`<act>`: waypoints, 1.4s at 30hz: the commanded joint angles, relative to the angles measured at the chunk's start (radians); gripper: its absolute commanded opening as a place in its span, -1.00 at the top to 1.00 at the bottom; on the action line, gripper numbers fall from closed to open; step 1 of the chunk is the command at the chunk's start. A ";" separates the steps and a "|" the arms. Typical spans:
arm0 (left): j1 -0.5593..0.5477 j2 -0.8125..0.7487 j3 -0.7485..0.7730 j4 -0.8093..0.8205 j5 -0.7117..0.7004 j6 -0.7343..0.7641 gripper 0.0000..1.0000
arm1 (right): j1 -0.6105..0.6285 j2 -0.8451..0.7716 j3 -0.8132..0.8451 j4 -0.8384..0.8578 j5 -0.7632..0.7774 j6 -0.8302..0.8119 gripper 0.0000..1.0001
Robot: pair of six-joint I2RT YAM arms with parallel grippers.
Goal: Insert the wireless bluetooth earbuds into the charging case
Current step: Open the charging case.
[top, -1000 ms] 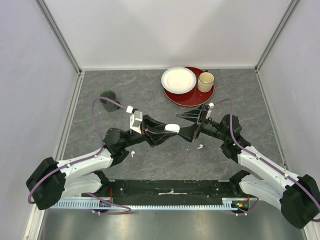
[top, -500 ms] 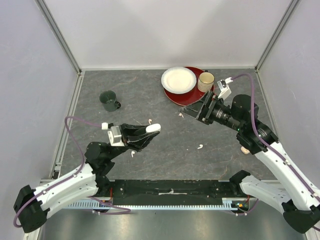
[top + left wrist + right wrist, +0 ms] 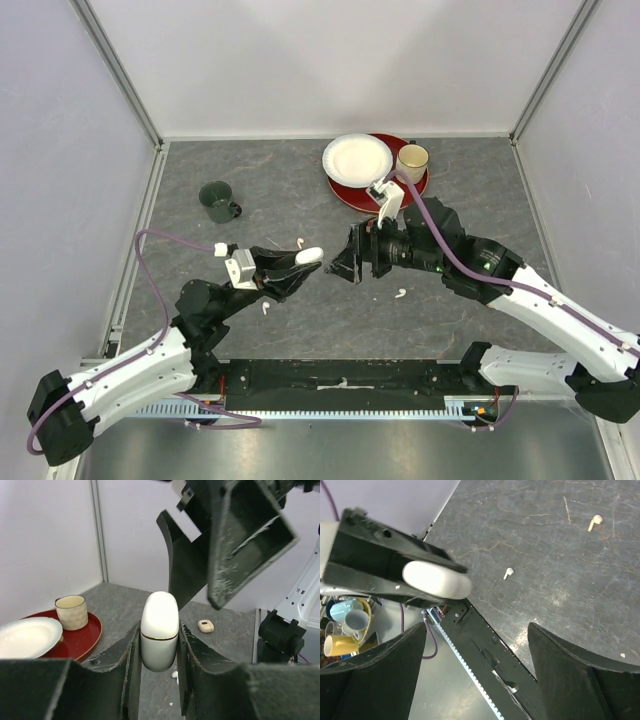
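My left gripper [image 3: 300,262] is shut on the white charging case [image 3: 309,256], lid closed, and holds it above the table; the left wrist view shows the case [image 3: 159,630] upright between the fingers. My right gripper [image 3: 340,263] is open and empty, pointing at the case from just to its right; in its own view [image 3: 476,626] the case [image 3: 436,578] lies ahead. Three white earbuds lie on the table: one [image 3: 400,293] right of centre, one [image 3: 265,308] below the left gripper, one [image 3: 300,242] behind it. Two show in the right wrist view [image 3: 508,573] [image 3: 593,522].
A red tray [image 3: 400,195] at the back holds a white plate [image 3: 357,160] and a beige cup [image 3: 412,158]. A dark green mug [image 3: 215,198] stands at the back left. A small beige rounded object [image 3: 205,626] lies on the table beyond the case.
My right gripper has swung from the tray at the back right down and left to face the case. My left gripper pulled back to the left with the case, then stayed.
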 commanded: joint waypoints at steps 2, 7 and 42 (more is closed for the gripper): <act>-0.002 0.021 0.004 0.046 0.029 -0.031 0.95 | 0.072 0.006 0.069 0.050 0.089 -0.052 -0.77; -0.003 0.031 0.004 0.074 0.056 -0.048 0.95 | 0.074 0.021 0.060 0.052 0.143 -0.031 -0.76; -0.002 0.046 0.007 0.128 0.172 -0.137 0.95 | 0.074 0.032 0.009 0.121 0.197 0.110 -0.77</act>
